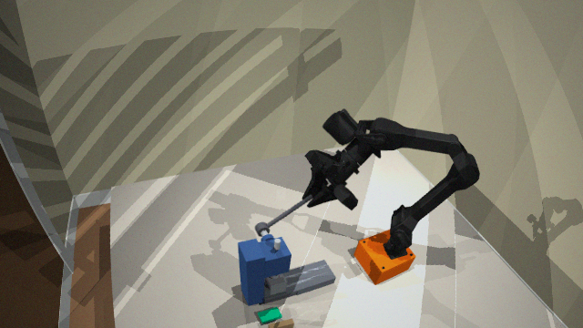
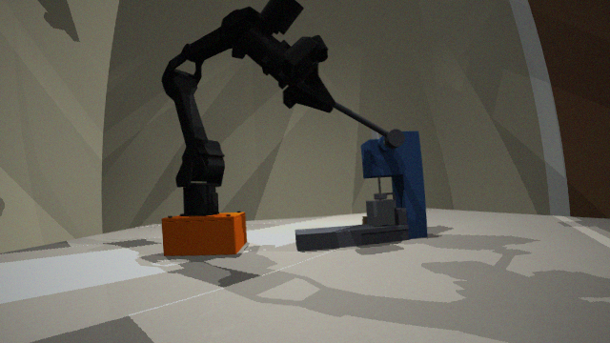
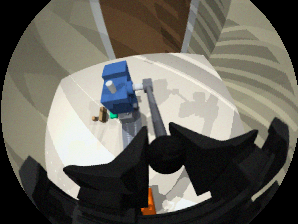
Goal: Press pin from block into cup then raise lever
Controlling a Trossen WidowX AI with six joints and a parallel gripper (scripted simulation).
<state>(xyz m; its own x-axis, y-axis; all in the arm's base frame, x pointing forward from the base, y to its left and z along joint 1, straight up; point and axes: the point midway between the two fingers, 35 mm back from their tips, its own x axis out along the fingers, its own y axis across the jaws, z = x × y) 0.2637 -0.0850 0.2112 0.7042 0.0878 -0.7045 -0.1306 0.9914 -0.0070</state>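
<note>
Black claws (image 1: 314,200) (image 2: 332,107) (image 3: 166,150) pinch the tip of the raised lever (image 1: 289,211) (image 2: 359,118) (image 3: 156,112), and a sideways tug or jerky release could rock the blue press (image 1: 251,278) (image 2: 417,191) (image 3: 117,90) and nudge the grey block (image 2: 381,212) seated on its bed (image 1: 310,279) (image 2: 329,238) (image 3: 131,132), beneath the punch (image 2: 379,186).

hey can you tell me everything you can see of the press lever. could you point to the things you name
The press lever (image 1: 289,211) (image 2: 360,119) (image 3: 156,110) is a straight, thin grey rod, metallic-looking, with a round dark hub at the blue press (image 1: 252,280) (image 2: 416,186) (image 3: 117,87) and a black ball knob at its free end. It slants upward from the hub toward the arm. The pincer (image 1: 311,199) (image 2: 332,108) (image 3: 157,127) is closed on the knob end.
</note>
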